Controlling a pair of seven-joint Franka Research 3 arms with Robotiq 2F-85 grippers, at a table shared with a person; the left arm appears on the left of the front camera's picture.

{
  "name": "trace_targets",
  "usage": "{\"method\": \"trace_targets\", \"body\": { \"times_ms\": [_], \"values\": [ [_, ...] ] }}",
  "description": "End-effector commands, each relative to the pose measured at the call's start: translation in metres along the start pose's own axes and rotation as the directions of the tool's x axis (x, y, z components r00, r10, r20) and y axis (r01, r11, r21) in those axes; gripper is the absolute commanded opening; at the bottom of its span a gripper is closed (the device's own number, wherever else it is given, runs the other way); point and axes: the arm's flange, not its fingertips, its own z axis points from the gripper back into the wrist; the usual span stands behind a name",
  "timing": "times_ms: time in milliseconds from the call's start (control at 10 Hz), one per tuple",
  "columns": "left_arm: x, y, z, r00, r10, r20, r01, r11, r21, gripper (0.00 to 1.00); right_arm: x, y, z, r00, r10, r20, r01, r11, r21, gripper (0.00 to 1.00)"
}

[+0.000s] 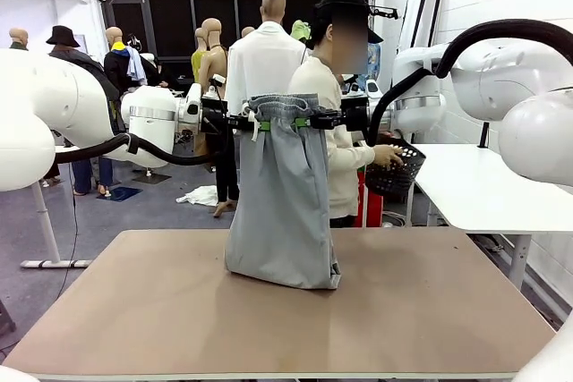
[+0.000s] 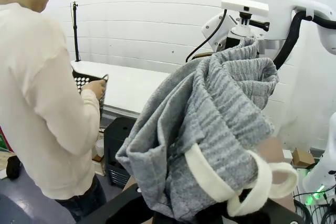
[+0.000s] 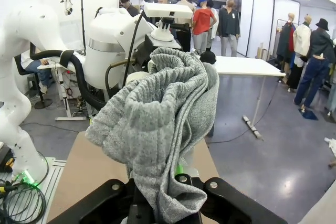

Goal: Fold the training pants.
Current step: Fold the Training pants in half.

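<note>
Pants (image 1: 282, 207) hang upright over mid tabletop (image 1: 134, 310), long axis vertical, hem flat and straight at the bottom. Left tool (image 1: 260, 124) and right tool (image 1: 304, 122) each clamp the waistband, level, one at each end, equally near. Waistband runs left-right between them. Person stands far side with a basket (image 1: 398, 167). No readable writing.
</note>
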Motion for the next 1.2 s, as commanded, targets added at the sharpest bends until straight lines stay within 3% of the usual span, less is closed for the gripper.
{"method": "trace_targets", "body": {
  "times_ms": [0,400,600,800,1100],
  "values": [
    [0.018,0.024,-0.008,1.000,-0.004,0.005,0.004,1.000,0.004,0.00,0.014,-0.032,-0.006,1.000,0.021,-0.003,-0.021,1.000,0.021,0.00],
    [0.054,0.048,-0.020,0.999,-0.048,-0.026,0.049,0.997,0.059,0.00,0.050,-0.086,-0.028,0.989,0.140,-0.040,-0.136,0.986,0.096,0.00],
    [0.070,0.053,-0.023,0.995,-0.090,-0.030,0.093,0.988,0.124,0.00,0.070,-0.106,-0.036,0.964,0.259,-0.059,-0.252,0.962,0.104,0.00],
    [0.073,0.056,-0.024,0.994,-0.105,-0.021,0.107,0.983,0.150,0.00,0.082,-0.116,-0.040,0.953,0.296,-0.055,-0.291,0.952,0.093,0.00],
    [0.036,0.048,-0.014,0.999,-0.047,0.010,0.045,0.983,0.177,0.00,0.045,-0.109,-0.036,0.963,0.264,-0.061,-0.255,0.959,0.121,0.00]
  ]
}}
